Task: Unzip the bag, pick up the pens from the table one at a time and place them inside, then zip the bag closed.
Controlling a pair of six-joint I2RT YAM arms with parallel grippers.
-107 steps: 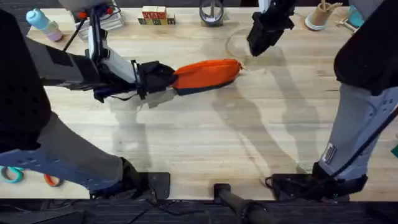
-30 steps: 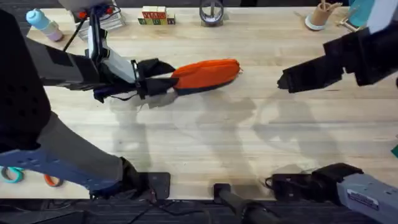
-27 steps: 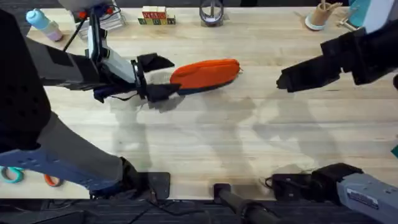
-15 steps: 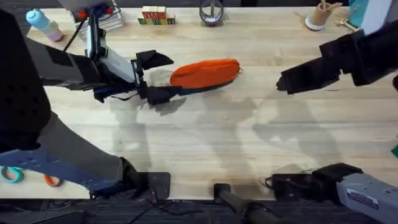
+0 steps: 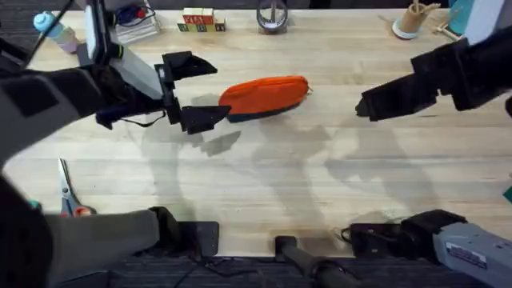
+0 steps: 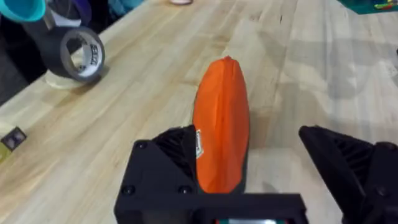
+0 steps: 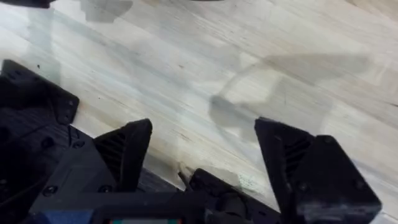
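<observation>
the bag (image 5: 266,95), orange fabric over a dark base, lies lengthwise on the table (image 5: 272,184) a little left of centre toward the far side, its length running left to right; in the left wrist view the bag (image 6: 221,140) runs straight away from the camera with its top seam uppermost, and whether the zipper is open or shut cannot be told. the left gripper (image 5: 196,92) sits just beside the bag's left end, its jaws spread wide, one black finger on the far side and one on the near side, neither pressing the fabric; the left wrist view shows the left gripper (image 6: 258,171) with the bag's near end lying between the spread fingers. the right gripper (image 5: 368,106) hangs over bare wood well to the right of the bag, pointing left, and the right wrist view shows the right gripper (image 7: 202,155) with jaws wide apart and nothing between them. orange-handled scissors (image 5: 67,194) lie at the near left of the table. along the far edge stand a pale blue bottle (image 5: 52,28), lettered wooden blocks (image 5: 198,19), a roll of dark tape (image 5: 272,16) and a small cup (image 5: 411,21).
</observation>
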